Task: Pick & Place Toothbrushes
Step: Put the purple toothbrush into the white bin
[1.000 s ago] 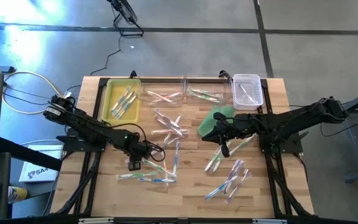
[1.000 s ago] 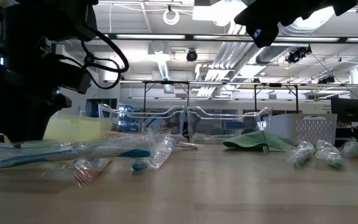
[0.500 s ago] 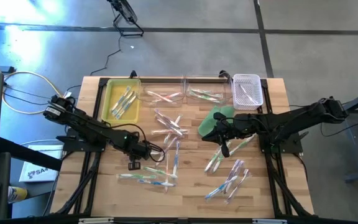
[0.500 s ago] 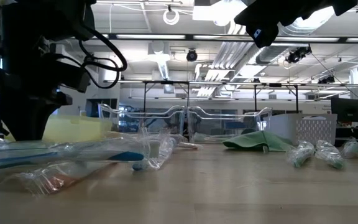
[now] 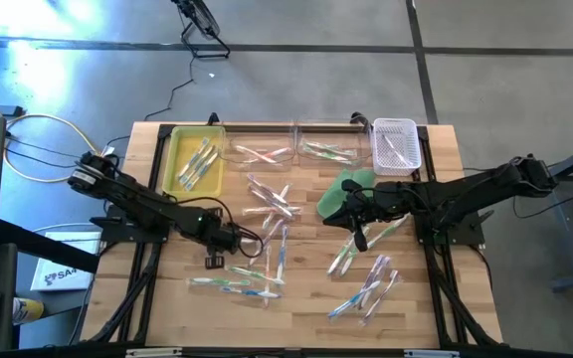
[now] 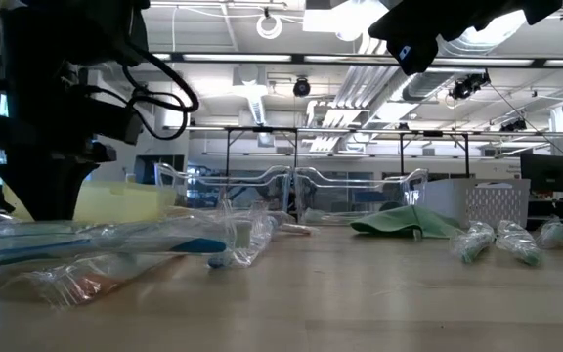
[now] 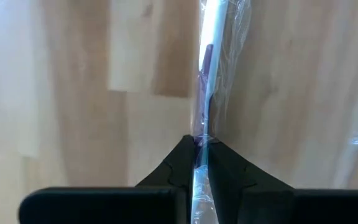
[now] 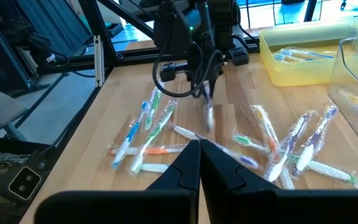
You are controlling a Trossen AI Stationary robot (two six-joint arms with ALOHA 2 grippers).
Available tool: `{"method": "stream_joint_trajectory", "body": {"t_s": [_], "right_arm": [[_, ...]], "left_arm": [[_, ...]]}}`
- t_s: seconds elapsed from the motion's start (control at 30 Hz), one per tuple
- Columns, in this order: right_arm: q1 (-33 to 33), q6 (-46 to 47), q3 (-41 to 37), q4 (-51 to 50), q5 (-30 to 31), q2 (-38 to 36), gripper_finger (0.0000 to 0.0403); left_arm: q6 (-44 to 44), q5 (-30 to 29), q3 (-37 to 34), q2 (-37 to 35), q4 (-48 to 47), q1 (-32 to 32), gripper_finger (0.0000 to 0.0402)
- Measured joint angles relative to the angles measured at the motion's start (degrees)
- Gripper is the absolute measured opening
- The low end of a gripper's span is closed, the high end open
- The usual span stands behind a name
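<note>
The left gripper (image 7: 201,144) is pinched on a purple toothbrush (image 7: 208,59) in clear wrapper; both wrist views show this grip. The high view places it near the yellow tray (image 5: 179,151). The right gripper (image 8: 199,147) is closed, empty.

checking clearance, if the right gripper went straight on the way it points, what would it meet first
The right gripper, shut, points toward the left gripper. First in line is probably the left gripper, then the wrapped toothbrush it holds. Depth is unclear.
</note>
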Motion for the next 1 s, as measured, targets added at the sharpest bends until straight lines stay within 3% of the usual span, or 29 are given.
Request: {"method": "stream_joint_trajectory", "body": {"t_s": [0.8,1.0], "right_arm": [[0.01,1.62,0.0,-1.62,0.02,0.0,0.0002],[0.0,1.51,0.0,-1.99,0.02,0.0,0.0002]], "left_arm": [[2.04,-1.13,0.22,-0.52,-2.06,-0.06,0.0029],[6.51,-5.52,5.05,-0.54,-5.52,0.33,0.0028]]}}
